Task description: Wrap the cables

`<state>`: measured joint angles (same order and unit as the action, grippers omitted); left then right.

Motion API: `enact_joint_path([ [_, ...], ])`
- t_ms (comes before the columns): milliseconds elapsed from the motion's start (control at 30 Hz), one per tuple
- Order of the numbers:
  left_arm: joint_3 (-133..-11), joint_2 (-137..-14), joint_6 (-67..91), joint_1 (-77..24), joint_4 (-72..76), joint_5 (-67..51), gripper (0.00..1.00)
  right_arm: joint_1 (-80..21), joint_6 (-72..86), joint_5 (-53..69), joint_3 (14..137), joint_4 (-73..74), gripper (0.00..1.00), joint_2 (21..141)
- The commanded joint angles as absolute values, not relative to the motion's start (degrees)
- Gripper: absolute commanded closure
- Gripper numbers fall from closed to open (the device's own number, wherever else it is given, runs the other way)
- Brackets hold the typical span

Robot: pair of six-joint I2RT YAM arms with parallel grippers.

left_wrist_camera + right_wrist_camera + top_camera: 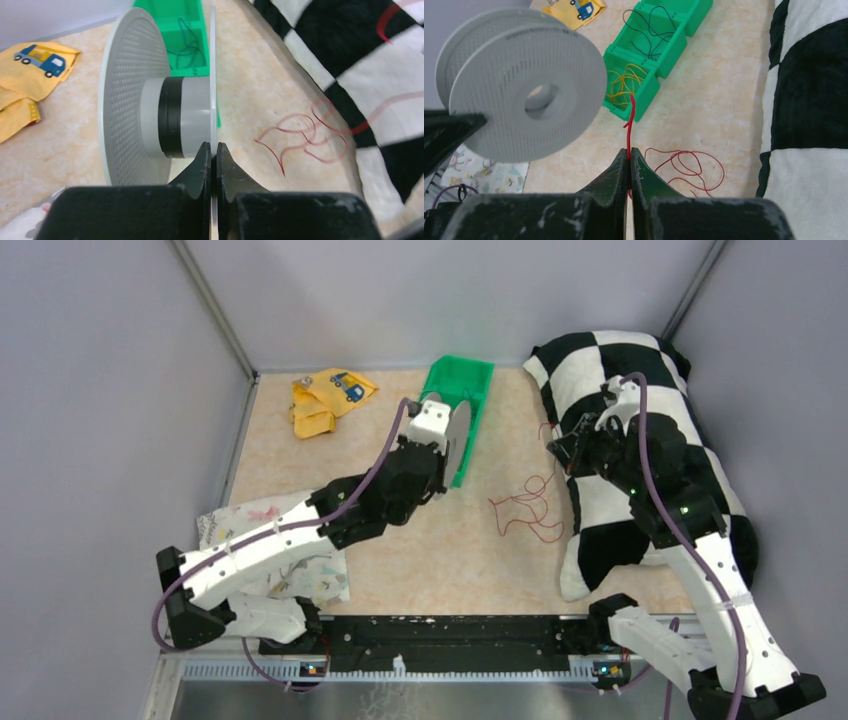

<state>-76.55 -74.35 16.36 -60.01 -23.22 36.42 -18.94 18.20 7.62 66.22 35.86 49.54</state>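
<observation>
The cable is a thin red wire; its loose loops (527,510) lie on the table between the arms, also seen as curls (306,136) in the left wrist view. My right gripper (628,151) is shut on the wire near one end, and a short red tip (630,117) sticks up past the fingertips, with coils (691,167) on the table behind. From above, that gripper (560,445) hovers at the pillow's left edge. My left gripper (213,146) is shut on the thin right flange of the grey spool (135,115), held on edge above the table (457,435).
A green compartment tray (478,375) stands behind the spool, holding a yellow wire bundle (624,82) and dark wires (649,30). A black-and-white checkered pillow (650,370) fills the right side. A yellow cloth (325,400) lies far left, a patterned cloth (240,520) near left.
</observation>
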Motion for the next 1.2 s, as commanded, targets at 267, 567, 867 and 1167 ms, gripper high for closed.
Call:
enact_joint_path([
  [267, -84.6, -80.7, 15.5, -55.5, -24.1, 37.3, 1.00, -18.5, 20.4, 8.6, 65.6, 31.9, 1.00, 49.2],
  [567, -81.2, -78.9, 13.4, -55.3, -23.7, 27.3, 1.00, -18.6, 19.2, 4.6, 64.8, 35.4, 1.00, 47.2],
  [867, -66.3, -69.9, 5.1, -58.7, -8.3, 8.2, 1.00, -18.5, 18.7, 0.3, 62.5, 38.1, 1.00, 46.6],
  [1167, -66.5, -69.7, -6.7, -56.4, -17.4, 2.1, 1.00, -18.5, 20.5, 1.6, 57.8, 39.6, 1.00, 41.7],
])
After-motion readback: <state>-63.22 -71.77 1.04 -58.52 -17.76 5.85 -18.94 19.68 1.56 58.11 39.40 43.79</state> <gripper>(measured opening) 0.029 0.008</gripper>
